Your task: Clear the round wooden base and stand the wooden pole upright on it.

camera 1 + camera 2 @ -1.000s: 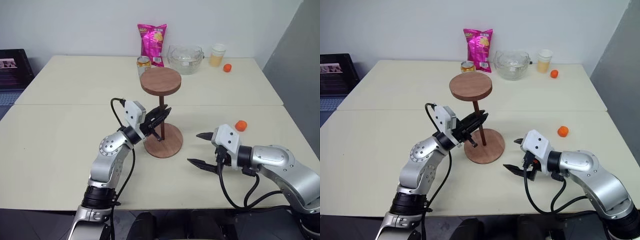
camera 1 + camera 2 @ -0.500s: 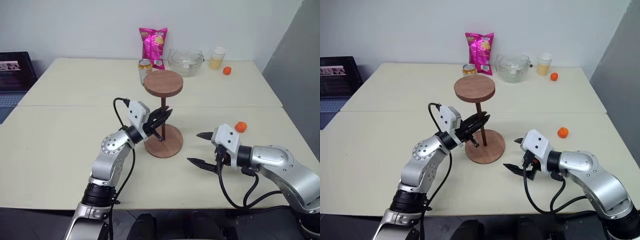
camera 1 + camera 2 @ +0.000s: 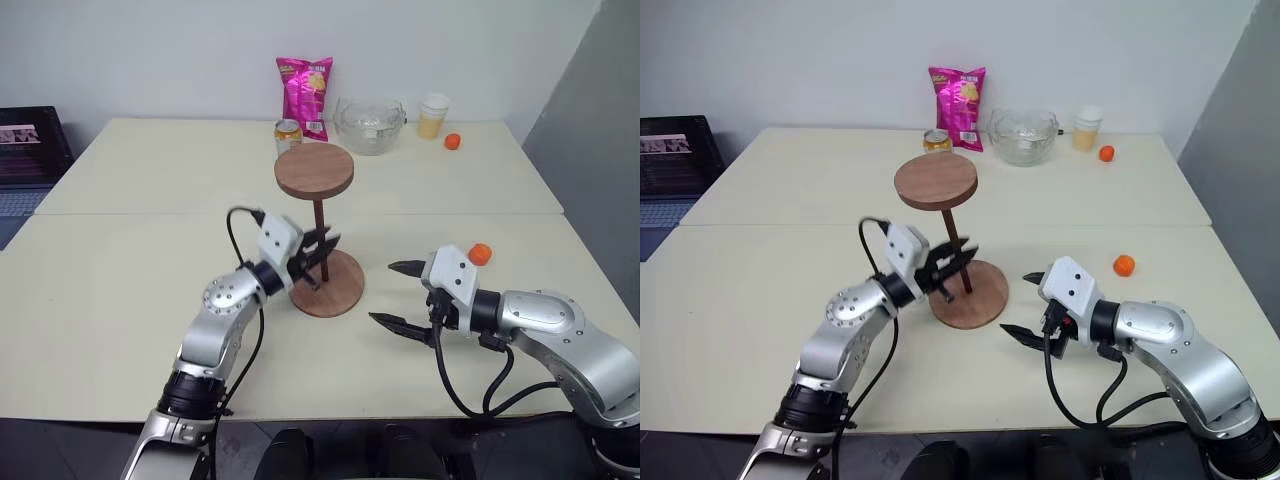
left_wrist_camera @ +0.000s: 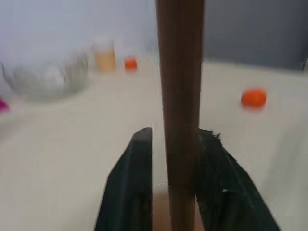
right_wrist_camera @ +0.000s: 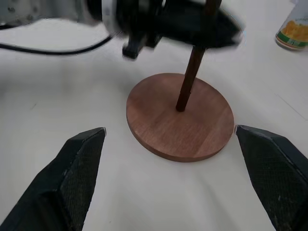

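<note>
**Pole seated in the base, release under way**

The task looked almost finished. The round wooden base [image 3: 326,283] lay flat on the table [image 3: 120,290] with nothing else on it, and the wooden pole [image 3: 319,230] stood upright from the hole in its middle, its fixed disc at the top. In the right wrist view the foot of the pole met the base at the centre. What seemed left was for the left gripper [image 3: 318,254] to let go fully and draw clear without knocking the pole over.

The left gripper reached in level from the near left side of the base, at the lower part of the pole. In the left wrist view the pole ran between its two black fingers [image 4: 137,178]: one finger lay against or very near it, while a narrow gap showed on the other side. The fingers were narrowly parted, so the grip appeared loosened; whether any hold remained I could not tell.

The right gripper [image 3: 396,296] hovered just beside the base on its right, pointing towards it, fingers spread wide and holding nothing. Base and pole sat between its fingertips in the right wrist view, well ahead of them, untouched.
</note>
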You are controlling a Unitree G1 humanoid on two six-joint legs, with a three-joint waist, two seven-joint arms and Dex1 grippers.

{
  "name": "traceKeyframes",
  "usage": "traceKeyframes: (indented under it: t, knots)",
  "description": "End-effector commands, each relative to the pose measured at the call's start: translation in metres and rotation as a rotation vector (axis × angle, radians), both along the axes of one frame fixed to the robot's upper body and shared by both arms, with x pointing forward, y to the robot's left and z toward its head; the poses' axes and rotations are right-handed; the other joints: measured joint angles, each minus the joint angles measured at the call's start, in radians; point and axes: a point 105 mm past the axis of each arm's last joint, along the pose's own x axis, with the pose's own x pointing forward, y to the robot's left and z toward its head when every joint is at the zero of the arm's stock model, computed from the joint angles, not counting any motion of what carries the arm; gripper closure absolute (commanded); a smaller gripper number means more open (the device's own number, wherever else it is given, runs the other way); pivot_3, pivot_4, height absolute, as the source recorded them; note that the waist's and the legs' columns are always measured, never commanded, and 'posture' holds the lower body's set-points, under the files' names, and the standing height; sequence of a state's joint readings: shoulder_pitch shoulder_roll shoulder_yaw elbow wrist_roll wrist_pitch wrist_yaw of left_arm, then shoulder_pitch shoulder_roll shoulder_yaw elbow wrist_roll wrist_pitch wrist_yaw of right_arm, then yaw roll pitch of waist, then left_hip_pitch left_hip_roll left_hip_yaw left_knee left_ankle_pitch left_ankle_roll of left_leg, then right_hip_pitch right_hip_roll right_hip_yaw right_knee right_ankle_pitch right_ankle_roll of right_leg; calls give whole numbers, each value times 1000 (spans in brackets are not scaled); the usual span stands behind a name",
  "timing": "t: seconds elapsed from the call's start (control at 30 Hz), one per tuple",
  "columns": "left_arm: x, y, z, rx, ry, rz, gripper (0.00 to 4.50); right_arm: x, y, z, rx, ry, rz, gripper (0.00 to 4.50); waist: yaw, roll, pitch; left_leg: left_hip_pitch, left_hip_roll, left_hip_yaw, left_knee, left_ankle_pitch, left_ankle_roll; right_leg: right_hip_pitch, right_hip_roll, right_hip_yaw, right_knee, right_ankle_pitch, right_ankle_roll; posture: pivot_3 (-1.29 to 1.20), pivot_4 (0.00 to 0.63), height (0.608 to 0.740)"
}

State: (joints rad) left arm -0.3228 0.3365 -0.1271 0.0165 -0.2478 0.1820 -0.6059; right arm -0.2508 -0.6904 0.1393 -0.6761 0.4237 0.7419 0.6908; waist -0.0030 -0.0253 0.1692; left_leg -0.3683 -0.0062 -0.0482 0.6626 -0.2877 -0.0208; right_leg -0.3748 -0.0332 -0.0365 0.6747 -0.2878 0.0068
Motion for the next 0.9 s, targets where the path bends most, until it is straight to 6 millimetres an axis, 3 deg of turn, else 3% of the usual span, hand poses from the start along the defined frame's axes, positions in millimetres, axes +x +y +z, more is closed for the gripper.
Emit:
traceKeyframes:
  t: [0.03, 0.17, 0.4, 0.6, 0.8, 0.9]
  knots:
    - [-1, -4, 15, 7, -65, -28, 2338, -2, 2, 16, 22, -80, 9, 0, 3, -3, 2, -2, 0, -1, 0, 0, 0, -2, 0, -1, 0, 0, 0, 0, 150, 740]
    - [-5, -7, 17, 13, -74, -61, 1523, -3, -1, 15, 17, -81, 2, 0, 7, -3, 2, -13, 0, -1, 2, 0, -1, -11, -1, -1, 1, 3, -6, 0, 150, 740]
    - [-13, -3, 23, 60, -102, -113, 33, -3, -2, 14, 17, -85, -10, 0, 7, -3, 2, -13, -1, -1, 2, 0, -1, -11, -1, -2, 0, 3, -6, 0, 150, 740]
    - [-25, 41, 34, 182, -77, -86, 33, 1, -10, 16, 24, -102, -29, 0, 0, -2, 4, -13, 0, -1, 1, 0, 0, -12, 0, -1, 0, 3, -6, 0, 150, 740]
    - [-40, 79, 50, 299, -164, -1, 33, 6, -22, 22, 36, -143, -29, 0, 3, -1, 5, -13, 0, -1, 1, 0, 0, -12, -1, -1, 0, 3, -6, 0, 150, 740]
    - [-41, 118, 55, 314, -124, 143, 33, 10, -35, 28, 41, -180, -21, 0, 3, -1, 6, -13, 0, -1, 1, 0, 0, -12, -1, -1, 0, 3, -6, 0, 150, 740]
